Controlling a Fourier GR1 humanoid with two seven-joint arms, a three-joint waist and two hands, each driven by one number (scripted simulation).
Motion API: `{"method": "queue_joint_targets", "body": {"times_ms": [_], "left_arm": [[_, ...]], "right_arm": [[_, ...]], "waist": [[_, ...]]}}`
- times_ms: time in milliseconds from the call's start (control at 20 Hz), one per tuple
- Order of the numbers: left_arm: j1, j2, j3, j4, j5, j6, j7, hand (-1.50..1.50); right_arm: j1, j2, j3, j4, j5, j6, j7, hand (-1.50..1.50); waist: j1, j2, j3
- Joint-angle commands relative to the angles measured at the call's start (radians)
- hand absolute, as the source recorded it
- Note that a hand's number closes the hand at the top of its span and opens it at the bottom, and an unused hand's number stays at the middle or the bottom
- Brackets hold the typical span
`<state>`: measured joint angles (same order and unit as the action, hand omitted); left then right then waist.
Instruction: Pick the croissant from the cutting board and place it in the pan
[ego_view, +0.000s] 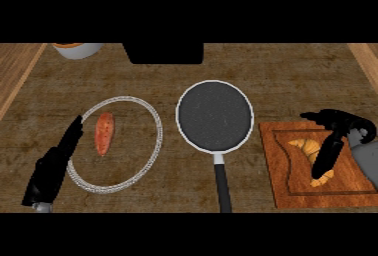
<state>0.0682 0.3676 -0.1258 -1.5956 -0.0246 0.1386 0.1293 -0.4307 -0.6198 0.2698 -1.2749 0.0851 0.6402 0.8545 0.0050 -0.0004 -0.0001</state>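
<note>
Brown tabletop (184, 192) carries everything. Glass plate (156, 131) at left centre, an orange-red food piece (104, 133) lying on it. Dark pan (214, 116) in the middle, handle pointing toward the near edge. Wooden cutting board (295, 192) at right, croissant (305, 148) on its recessed top. Right hand (336, 135) over the board, fingers extended down across the croissant, touching or just above it, not closed round it. Left hand (52, 167) at the plate's left rim, fingers straight, holding nothing. White cup (76, 49) at far left edge.
</note>
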Motion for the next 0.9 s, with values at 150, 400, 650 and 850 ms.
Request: {"method": "queue_joint_targets", "body": {"times_ms": [150, 400, 650, 850], "left_arm": [[-0.012, -0.037, 0.032, -0.005, -0.025, -0.025, 0.019, 0.0], [0.021, -0.068, 0.028, -0.051, -0.067, -0.032, 0.03, 0.0], [0.034, -0.097, 0.034, -0.032, -0.101, -0.042, 0.021, 0.0], [-0.016, -0.074, 0.106, 0.037, -0.078, -0.105, -0.025, 0.0]], "right_arm": [[0.046, 0.057, -0.022, 0.022, 0.1, 0.032, 0.007, -1.5], [0.085, 0.076, -0.049, 0.028, 0.168, 0.059, -0.048, -1.5], [0.104, 0.123, -0.067, 0.067, 0.257, 0.028, -0.084, -1.5], [0.084, 0.166, -0.098, 0.098, 0.291, 0.039, -0.104, -1.5]], "waist": [[-0.002, 0.0, 0.0], [-0.002, 0.0, 0.0], [-0.001, 0.0, 0.0], [-0.002, 0.001, 0.0]]}}
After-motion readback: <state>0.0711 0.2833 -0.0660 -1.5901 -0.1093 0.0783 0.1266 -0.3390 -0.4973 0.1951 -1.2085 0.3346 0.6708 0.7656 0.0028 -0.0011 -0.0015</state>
